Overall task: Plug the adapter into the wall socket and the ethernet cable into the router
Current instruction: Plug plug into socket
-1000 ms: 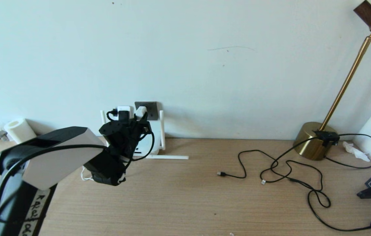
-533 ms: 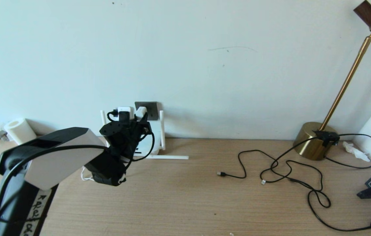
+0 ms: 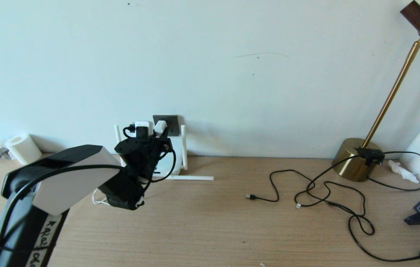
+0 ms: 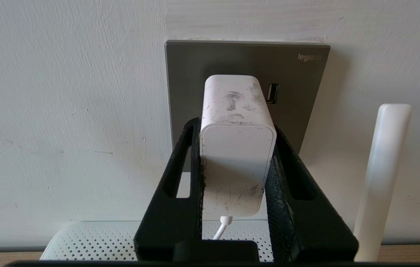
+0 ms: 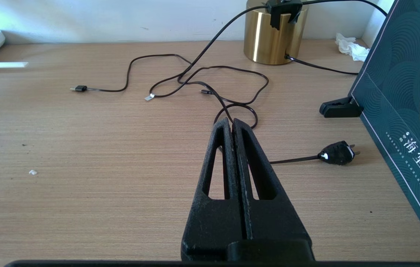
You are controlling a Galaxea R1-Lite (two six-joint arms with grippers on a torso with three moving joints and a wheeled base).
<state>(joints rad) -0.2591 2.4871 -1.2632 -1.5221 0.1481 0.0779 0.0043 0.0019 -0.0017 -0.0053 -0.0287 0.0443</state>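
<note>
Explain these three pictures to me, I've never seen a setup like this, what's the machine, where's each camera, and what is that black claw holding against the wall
This is a two-armed robot at a wooden desk. The wide picture comes from a camera on its head, looking down at the desk and wall. The other two come from cameras on its wrists, looking out past the fingers.

The left gripper is closed on the adapter, a small white power plug with a thin white cord, held against the wall socket, a dark grey plate. Whether its pins are fully in cannot be seen. Just below sits the router, a white box with stick antennas.

The right gripper is shut and empty, hanging over the desk's right part.

Also on the desk: a brass lamp, thin black cords, a black plug, a paper roll and a dark green box.
</note>
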